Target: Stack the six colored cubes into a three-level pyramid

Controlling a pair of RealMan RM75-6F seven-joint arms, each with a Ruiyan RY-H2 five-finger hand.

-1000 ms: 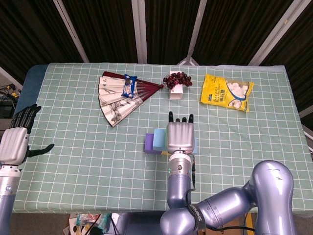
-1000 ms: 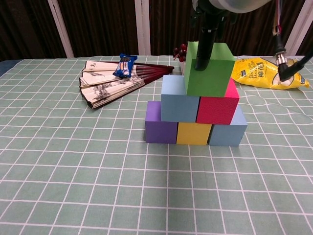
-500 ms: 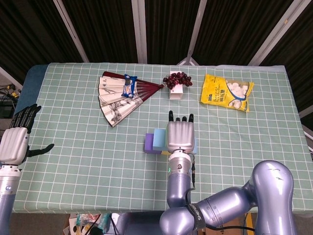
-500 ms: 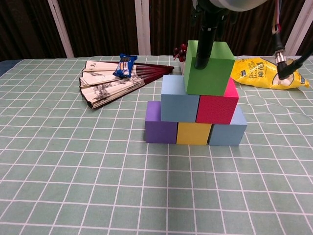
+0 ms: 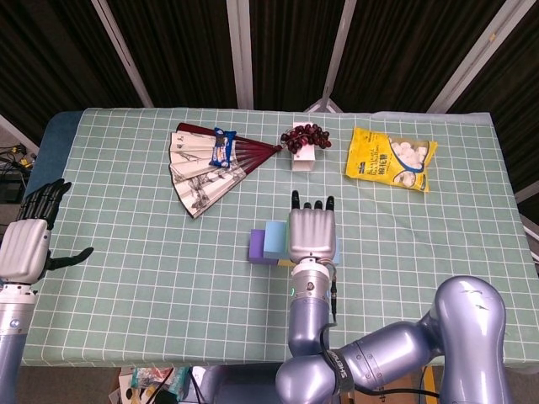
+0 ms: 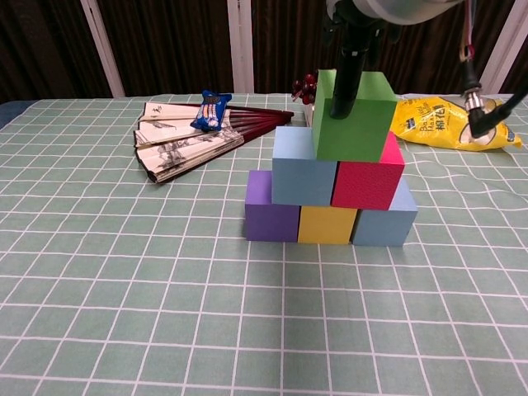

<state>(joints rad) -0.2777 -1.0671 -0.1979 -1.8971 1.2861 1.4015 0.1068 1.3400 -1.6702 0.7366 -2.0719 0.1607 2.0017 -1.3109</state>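
Note:
Six cubes stand as a pyramid at the table's middle. Purple point(image 6: 271, 219), yellow point(image 6: 326, 225) and blue point(image 6: 386, 224) cubes form the bottom row. A light blue cube point(image 6: 301, 177) and a red cube point(image 6: 367, 181) sit on them. The green cube point(image 6: 363, 124) is on top. My right hand point(image 5: 312, 234) hovers palm down over the stack and hides most of it in the head view. One dark finger point(image 6: 346, 78) lies against the green cube's near face; the far side is hidden. My left hand point(image 5: 29, 240) is at the table's left edge, fingers spread, holding nothing.
A folding fan point(image 5: 206, 168) with a blue snack packet point(image 5: 221, 147) on it lies at the back left. Dark grapes on a white box point(image 5: 305, 139) and a yellow bag point(image 5: 392, 158) are at the back, behind the stack.
Almost nothing: the green cube and my right hand have shifted by a hair, and the left hand is still.

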